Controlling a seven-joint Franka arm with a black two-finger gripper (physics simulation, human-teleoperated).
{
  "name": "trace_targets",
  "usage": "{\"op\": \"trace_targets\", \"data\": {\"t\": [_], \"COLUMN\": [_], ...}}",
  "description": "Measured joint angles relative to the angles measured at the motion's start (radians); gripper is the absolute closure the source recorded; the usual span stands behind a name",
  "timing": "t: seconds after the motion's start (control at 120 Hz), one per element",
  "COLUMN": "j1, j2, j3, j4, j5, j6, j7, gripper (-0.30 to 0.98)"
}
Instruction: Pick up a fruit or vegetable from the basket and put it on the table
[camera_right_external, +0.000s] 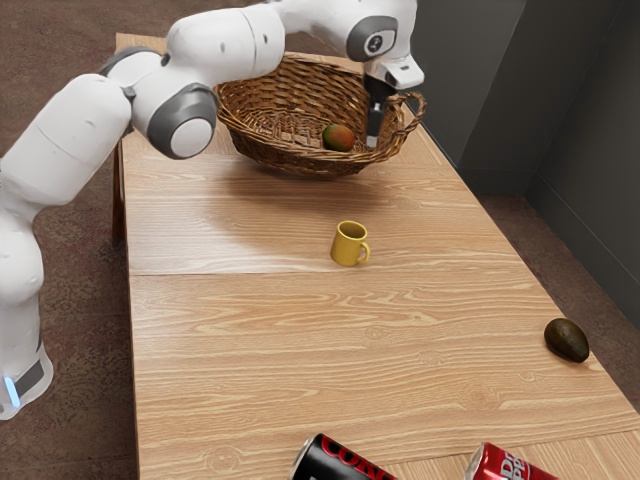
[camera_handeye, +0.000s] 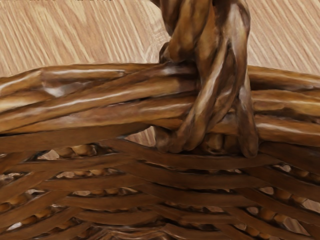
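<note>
Hanging over the basket (camera_right_external: 290, 162), near its handle (camera_right_external: 414, 106), the gripper (camera_right_external: 372, 140) shows too little to tell whether it is parted or closed. The mango (camera_right_external: 338, 138) lies inside the basket; the avocado (camera_right_external: 567, 341) rests well apart from it.

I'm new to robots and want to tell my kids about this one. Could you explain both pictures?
The white machine is a robot arm. The exterior view looks from its side; the wrist view comes from its hand, close on the wicker basket's rim and handle. The black claw is at the basket, near that handle; I see nothing held. A red-and-green fruit lies inside the basket. Elsewhere on the table are a yellow mug, a dark avocado, a black can and a red can.
</note>
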Motion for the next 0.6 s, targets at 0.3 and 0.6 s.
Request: {"op": "trace_targets", "data": {"t": [0.3,0.6], "j1": [0.009,0.011], "j2": [-0.01,-0.047], "j3": [-0.007,0.046], "j4": [-0.061,-0.138], "j5": [-0.01,-0.01], "j6": [0.044,0.055], "j7": [0.189,0.309], "gripper": [0.0,0.0]}}
